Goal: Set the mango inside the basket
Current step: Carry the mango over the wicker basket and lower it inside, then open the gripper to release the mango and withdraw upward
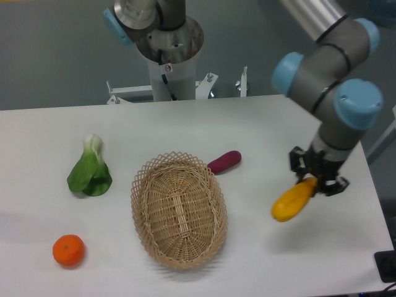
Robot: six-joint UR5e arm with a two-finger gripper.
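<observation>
From my remote station I see the gripper [317, 180] at the right side of the table [260, 130], its two fingers pinched on the upper end of the mango [293, 201]. The mango hangs tilted, its free end pointing down and toward the left, and it appears to be clear of the tabletop, though from this single angle I cannot confirm the gap. The basket [179, 211] sits near the middle of the table, well apart from the mango, with its long axis running roughly front to back; I see nothing inside it. Between the mango and the basket the table surface carries no object. A dark purple oblong vegetable [224, 161] lies just beside the basket's far right rim, either touching the lattice or very near it; I cannot tell which. A leafy green vegetable [90, 170] with a pale stem lies to the left of the basket, apart from it. A small round tangerine [68, 250] rests near the front left corner, well apart from the basket. The arm's base column [168, 59] stands behind the far table edge.
</observation>
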